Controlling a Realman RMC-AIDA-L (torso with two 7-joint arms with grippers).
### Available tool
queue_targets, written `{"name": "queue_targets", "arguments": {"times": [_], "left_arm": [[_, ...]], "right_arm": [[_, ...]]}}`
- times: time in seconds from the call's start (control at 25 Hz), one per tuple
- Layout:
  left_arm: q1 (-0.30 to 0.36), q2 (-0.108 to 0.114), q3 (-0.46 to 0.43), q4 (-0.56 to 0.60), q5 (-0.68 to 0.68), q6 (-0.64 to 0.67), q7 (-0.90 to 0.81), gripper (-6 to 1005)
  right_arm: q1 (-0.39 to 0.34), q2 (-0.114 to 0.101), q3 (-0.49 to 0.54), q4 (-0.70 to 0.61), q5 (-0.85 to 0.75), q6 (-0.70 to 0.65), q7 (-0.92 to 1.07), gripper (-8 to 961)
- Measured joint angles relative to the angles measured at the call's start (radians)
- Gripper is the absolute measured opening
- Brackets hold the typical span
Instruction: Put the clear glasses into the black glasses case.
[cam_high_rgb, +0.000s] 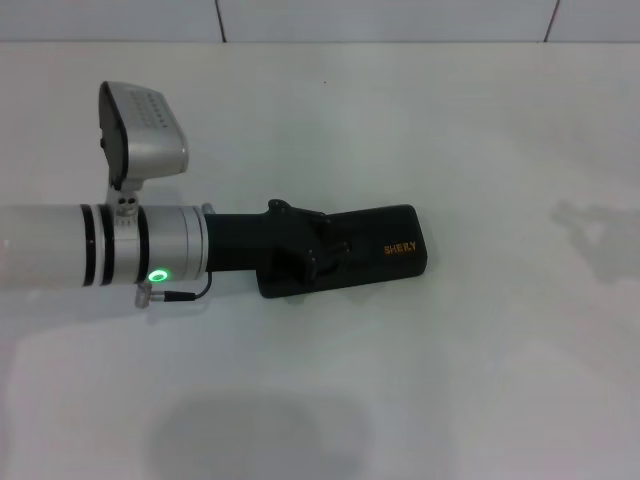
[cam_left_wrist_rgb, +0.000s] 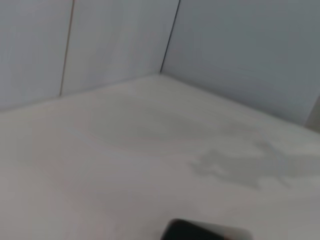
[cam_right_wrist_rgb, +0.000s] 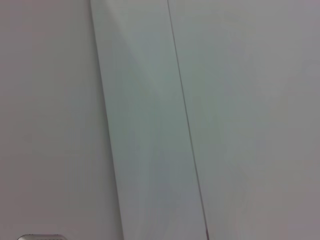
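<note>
L gripper (cam_high_rgb: 330, 250) atop closed black glasses case (cam_high_rgb: 395, 250)

The left arm (cam_high_rgb: 60, 245) is seen in the head view as a thick white cylinder, ringed by two narrow black bands where it meets a brushed silver collar. A small ring light, glowing green, is set into the lower side of that collar. A thin black cable is looped out from a small silver plug beneath it and led back toward the black housing. A silver box with rounded corners and a grid of small holes on its face is carried on a bracket fixed with screws. The left gripper (cam_high_rgb: 315, 255) is made of matte black angular parts
</note>
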Motion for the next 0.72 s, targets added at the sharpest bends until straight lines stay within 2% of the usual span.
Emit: {"name": "queue_targets", "arguments": {"times": [0.36,0.56,0.72], "left_arm": [[0.016,-0.004,0.0,-0.025,-0.044,0.053,0.081,254],[0.031,-0.001,-0.002,-0.007,-0.087,0.157,0.11,255],[0.058,0.002,-0.002,0.053,-0.13,0.274,0.106,254]], "right_arm": [[0.006,0.002,-0.031,0.001,-0.001,0.01,0.001,102],[0.015,0.001,-0.031,0.01,-0.053,0.016,0.0,104],[0.026,0.005,-0.047,0.01,-0.117,0.027,-0.015,105]]}}
